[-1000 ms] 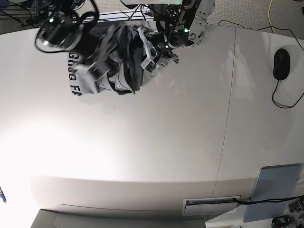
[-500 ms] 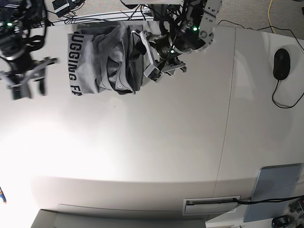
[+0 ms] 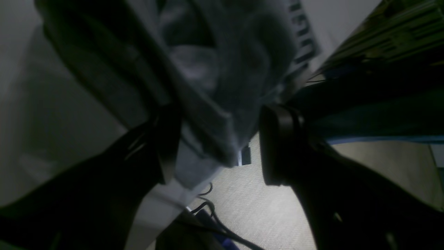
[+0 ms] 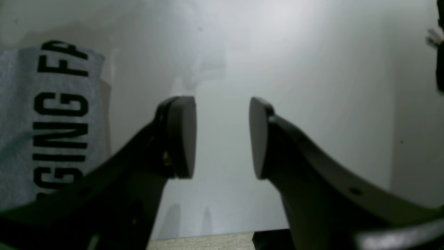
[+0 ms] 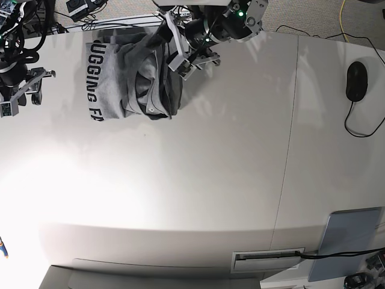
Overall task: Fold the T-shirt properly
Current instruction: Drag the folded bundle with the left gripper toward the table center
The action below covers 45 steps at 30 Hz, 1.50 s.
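- Left gripper: jaws spread wide, a grey fold of the T-shirt between them, the pads not pressing it.
- Right gripper: fingers parted, nothing between, over the bare table.
- T-shirt bunched at the table's far edge, black lettering down its left side.

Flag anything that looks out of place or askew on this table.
The heather-grey cotton T-shirt lies crumpled in an uneven bundle at the white table's far edge, its black lettering cut off by folds. Nothing looks spilled or damaged.
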Each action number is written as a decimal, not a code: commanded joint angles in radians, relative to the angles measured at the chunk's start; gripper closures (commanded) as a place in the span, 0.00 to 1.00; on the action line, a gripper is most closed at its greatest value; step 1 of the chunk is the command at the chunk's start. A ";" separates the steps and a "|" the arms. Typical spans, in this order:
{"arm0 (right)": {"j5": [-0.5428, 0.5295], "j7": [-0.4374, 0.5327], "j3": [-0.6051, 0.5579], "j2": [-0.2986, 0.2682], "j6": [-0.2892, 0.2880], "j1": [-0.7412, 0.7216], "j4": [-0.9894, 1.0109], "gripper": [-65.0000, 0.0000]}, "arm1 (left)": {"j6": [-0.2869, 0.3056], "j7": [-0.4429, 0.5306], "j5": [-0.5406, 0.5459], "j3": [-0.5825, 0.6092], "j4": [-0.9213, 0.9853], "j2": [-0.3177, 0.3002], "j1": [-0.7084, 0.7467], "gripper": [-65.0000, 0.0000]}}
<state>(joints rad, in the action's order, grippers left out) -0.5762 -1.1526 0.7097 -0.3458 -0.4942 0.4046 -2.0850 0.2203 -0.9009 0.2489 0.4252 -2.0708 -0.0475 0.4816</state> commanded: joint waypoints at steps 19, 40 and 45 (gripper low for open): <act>-0.006 0.020 0.007 -0.018 0.002 -0.003 -0.014 0.61 | 0.123 0.071 0.025 0.004 0.109 0.002 -0.019 1.00; -0.045 0.027 0.007 -0.017 -0.008 -0.003 -0.014 0.61 | 0.016 0.365 -0.393 -0.298 0.135 -0.152 -0.038 1.00; -0.056 0.021 0.006 -0.017 -0.008 -0.003 -0.014 0.61 | 0.012 0.404 -0.406 -0.310 0.216 -0.152 -0.152 1.00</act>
<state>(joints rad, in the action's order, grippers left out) -0.6262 -1.1511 0.7097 -0.3462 -0.4988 0.4042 -2.0850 0.2401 -0.5179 -0.1555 0.1169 -1.8381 -0.1967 0.3340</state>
